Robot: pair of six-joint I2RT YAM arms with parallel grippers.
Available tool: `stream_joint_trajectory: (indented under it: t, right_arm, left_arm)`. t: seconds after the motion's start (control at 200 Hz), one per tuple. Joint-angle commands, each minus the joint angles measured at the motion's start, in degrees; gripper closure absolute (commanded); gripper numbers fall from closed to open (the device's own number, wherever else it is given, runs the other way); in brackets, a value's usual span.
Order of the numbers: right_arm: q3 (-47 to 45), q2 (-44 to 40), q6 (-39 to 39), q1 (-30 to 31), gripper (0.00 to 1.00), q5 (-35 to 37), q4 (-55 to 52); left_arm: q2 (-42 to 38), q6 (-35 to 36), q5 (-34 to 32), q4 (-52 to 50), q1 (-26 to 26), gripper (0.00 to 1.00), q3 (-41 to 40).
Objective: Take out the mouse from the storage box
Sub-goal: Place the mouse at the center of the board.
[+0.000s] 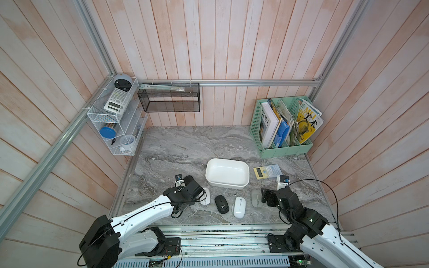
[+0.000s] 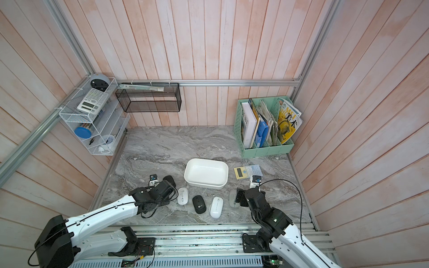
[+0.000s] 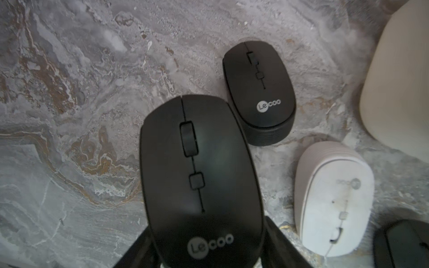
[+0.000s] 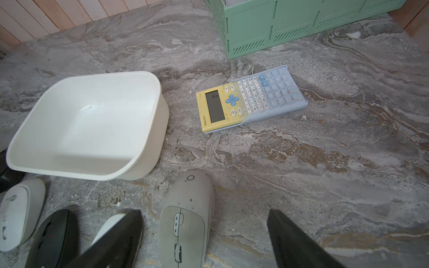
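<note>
Got a black mouse (image 3: 199, 167) clamped in the left gripper (image 3: 209, 225), jaws partway shut on its rear flanks, long axis in line with the fingers, wheel end pointing away from the wrist. Already clear of the box (image 3: 399, 81): off to the robot's left of it, over the table (image 3: 69, 116); can't tell whether lifted or resting. Looks like only the put-down is left. Hinges on the gap around it: second black mouse (image 3: 260, 92) just ahead of the nose and slightly right, nearly parallel; white mouse (image 3: 334, 199) just beside on the right, facing the opposite way. Bare stone only to the left, so probably best to set down there or risk a knock. Further right along the front row in both top views: third black mouse (image 1: 221, 204), second white mouse (image 1: 239, 207), grey mouse (image 1: 256, 197). Right gripper (image 4: 204, 211) spread wide, gripping nothing, grey mouse lying below its fingers, clear of them. Left arm's job; no call for the right. Count: six mice, i.e. three black, two white, one grey, none in the box. One box, empty, behind the row. Two calculators: yellow-and-blue calculator (image 1: 267, 171) on the table right of the box, white calculator (image 1: 117, 100) up on the wire shelf (image 1: 102, 116). One green file holder (image 1: 278, 148), far right corner.
</note>
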Motion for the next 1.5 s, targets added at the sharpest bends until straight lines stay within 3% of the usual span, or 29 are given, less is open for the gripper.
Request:
stream_joint_trajectory:
  t: [0.0,0.36,1.025,1.155,1.355,1.495]
  right_arm:
    - [-0.58,0.38,-0.25,-0.22,0.09,0.58,0.79]
    - [-0.20,1.63,-0.17,-0.25,0.08,0.72,1.02]
    - [0.06,2.76,-0.07,-0.28,0.08,0.93,1.08]
    - [0.24,2.67,-0.07,-0.28,0.08,1.19,0.77]
    - [2.04,3.21,0.12,-0.29,0.08,2.48,-0.94]
    - [7.58,4.36,-2.15,-0.35,0.05,5.07,-3.12]
  left_arm:
    - [-0.44,-2.55,2.63,4.72,0.23,0.45,-2.34]
    - [2.41,-3.89,6.39,11.60,0.23,0.44,-7.18]
    - [0.69,-1.68,4.93,7.24,0.23,0.12,-3.92]
    - [-3.31,0.31,1.56,2.48,0.23,0.00,-0.98]
    - [-11.60,8.68,-5.61,-1.19,0.24,0.00,5.49]
    - [-15.21,14.71,-16.79,-0.29,0.43,0.00,10.55]
